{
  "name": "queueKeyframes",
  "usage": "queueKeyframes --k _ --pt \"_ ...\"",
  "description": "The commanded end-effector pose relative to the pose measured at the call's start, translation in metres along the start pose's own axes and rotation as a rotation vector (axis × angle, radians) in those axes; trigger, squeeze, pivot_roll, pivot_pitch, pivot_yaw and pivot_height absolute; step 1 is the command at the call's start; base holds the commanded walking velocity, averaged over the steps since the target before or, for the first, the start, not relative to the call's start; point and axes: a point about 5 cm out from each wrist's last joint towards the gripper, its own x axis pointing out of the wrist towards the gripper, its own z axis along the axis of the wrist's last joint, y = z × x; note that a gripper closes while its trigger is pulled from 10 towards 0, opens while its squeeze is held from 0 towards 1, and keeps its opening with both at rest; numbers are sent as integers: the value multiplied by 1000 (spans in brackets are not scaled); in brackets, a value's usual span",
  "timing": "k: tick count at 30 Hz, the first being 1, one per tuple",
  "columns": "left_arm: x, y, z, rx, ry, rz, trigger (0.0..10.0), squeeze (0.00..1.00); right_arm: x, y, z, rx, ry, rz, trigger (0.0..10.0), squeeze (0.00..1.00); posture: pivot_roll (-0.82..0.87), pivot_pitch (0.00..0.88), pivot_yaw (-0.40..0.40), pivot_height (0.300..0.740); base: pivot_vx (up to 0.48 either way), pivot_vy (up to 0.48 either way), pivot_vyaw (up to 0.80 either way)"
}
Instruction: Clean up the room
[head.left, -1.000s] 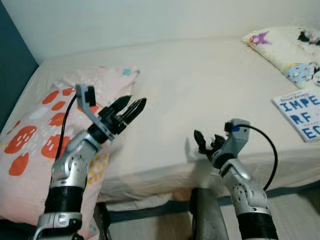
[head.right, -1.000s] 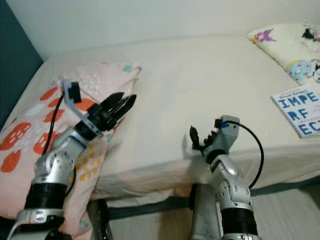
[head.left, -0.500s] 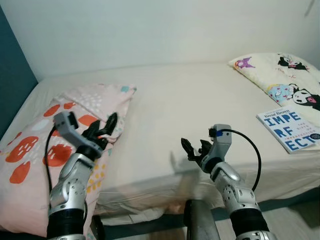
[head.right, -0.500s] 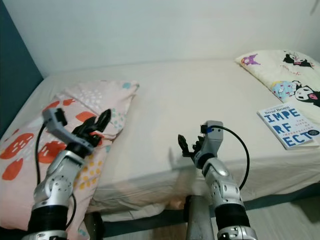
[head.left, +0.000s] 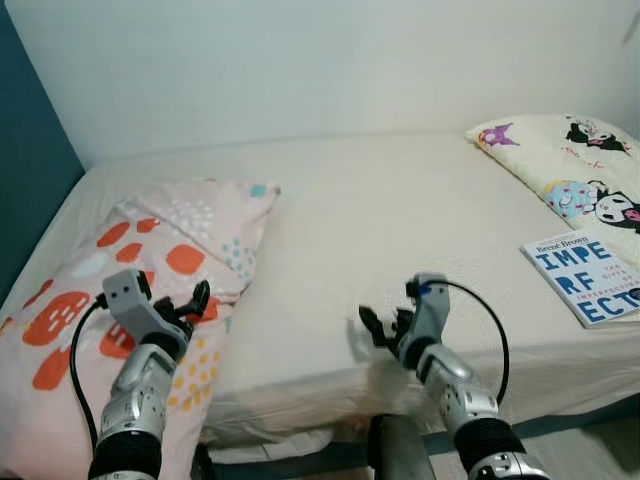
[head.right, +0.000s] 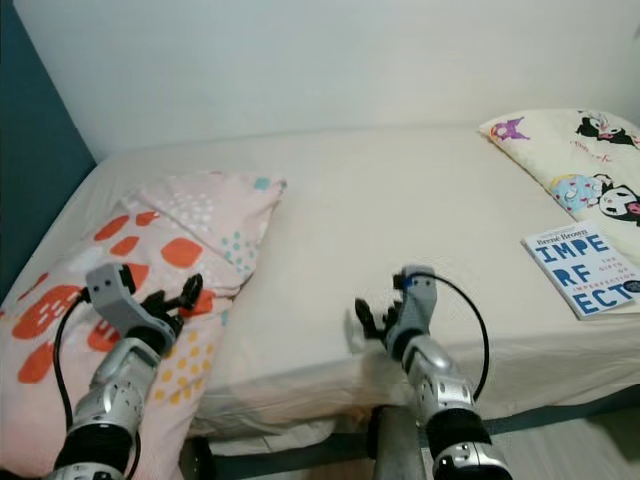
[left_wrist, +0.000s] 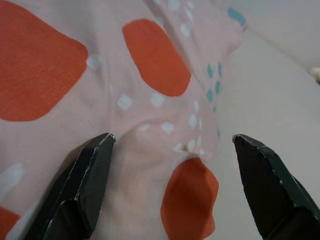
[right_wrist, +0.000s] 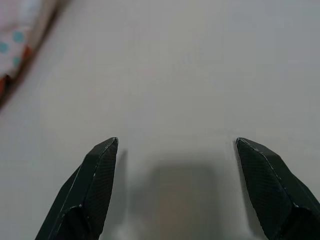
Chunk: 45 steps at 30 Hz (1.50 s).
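My left gripper (head.left: 190, 303) had dropped onto the spotted pillow (head.left: 150, 260), jaws spread and empty; my right gripper (head.left: 378, 327) hovered wide open over the bed (head.left: 400, 210).

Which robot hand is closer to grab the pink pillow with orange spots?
Left. The left gripper is open right over the pink pillow, with fabric between its fingers. The right gripper is open too, but over bare sheet, apart from the pillow.
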Motion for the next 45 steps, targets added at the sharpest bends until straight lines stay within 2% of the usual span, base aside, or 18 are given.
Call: queueKeyframes --k 1,6,7,9,13,19,20,22,23,24,25,26,27,30,32,36,40,45 --pt "-19 28 -32 19 130 103 10000 0 -5 -8 -18 -9 55 -38 10000 0 -9 0 -17 591 0 0 0" --pt "-33 49 -48 26 193 204 10000 0 -10 -16 -32 -6 106 -70 10000 0 -8 0 -19 605 0 0 0" --pt "-40 59 -56 -3 201 262 10000 0 -12 -19 -40 -17 131 -79 10000 0 -6 0 -23 615 0 0 0" --pt "-42 62 -57 -24 193 274 10000 0 -13 -20 -43 -19 136 -81 10000 0 -6 0 -26 624 0 0 0" --pt "-42 60 -56 -62 159 239 10000 0 -13 -22 -41 -8 121 -74 10000 0 -5 0 -30 643 0 0 0" --pt "-28 40 -44 -120 75 106 10000 0 -11 -22 -32 2 78 -60 10000 0 -3 0 -36 662 0 0 0" --pt "-22 31 -38 -139 44 43 10000 0 -10 -21 -29 5 63 -51 10000 0 -5 0 -37 667 0 0 0" --pt "-12 2 -23 -183 -34 -186 10000 0 -8 -20 -23 14 25 -28 10000 0 -7 0 -40 677 0 0 0" --pt "-12 2 -23 -183 -34 -186 10000 0 -8 -20 -23 14 25 -28 10000 0 -7 0 -40 677 0 0 0" --pt "-11 -23 -10 -213 -80 -398 10000 0 -7 -19 -19 14 5 -14 10000 0 -9 0 -41 686 0 0 0" --pt "-12 -35 -5 -228 -94 -499 10000 0 -6 -19 -18 12 -1 -9 10000 0 -9 0 -41 691 0 0 0" --pt "-12 -35 -5 -228 -94 -499 10000 0 -6 -19 -18 12 -1 -9 10000 0 -9 0 -41 691 0 0 0" --pt "-20 -55 3 -242 -97 -694 10000 0 -5 -18 -15 11 -13 -1 10000 0 -10 0 -36 701 0 0 0" --pt "-23 -60 4 -224 -79 -756 10000 0 -5 -18 -14 13 -20 1 10000 0 -9 0 -36 710 0 0 0" --pt "-24 -60 4 -216 -74 -760 10000 0 -5 -18 -14 14 -23 3 10000 0 -10 0 -35 715 0 0 0" --pt "-24 -36 -7 -213 -45 -638 10000 0 -6 -18 -15 22 -27 3 10000 0 -8 0 -32 734 0 0 0" --pt "-29 -22 -15 -222 9 -585 10000 0 -5 -19 -19 17 -3 -32 10000 0 3 0 -35 740 -66 0 0" --pt "-33 -13 -21 -253 52 -548 10000 0 -5 -21 -20 -13 11 -85 10000 0 7 0 -36 740 -406 0 0"
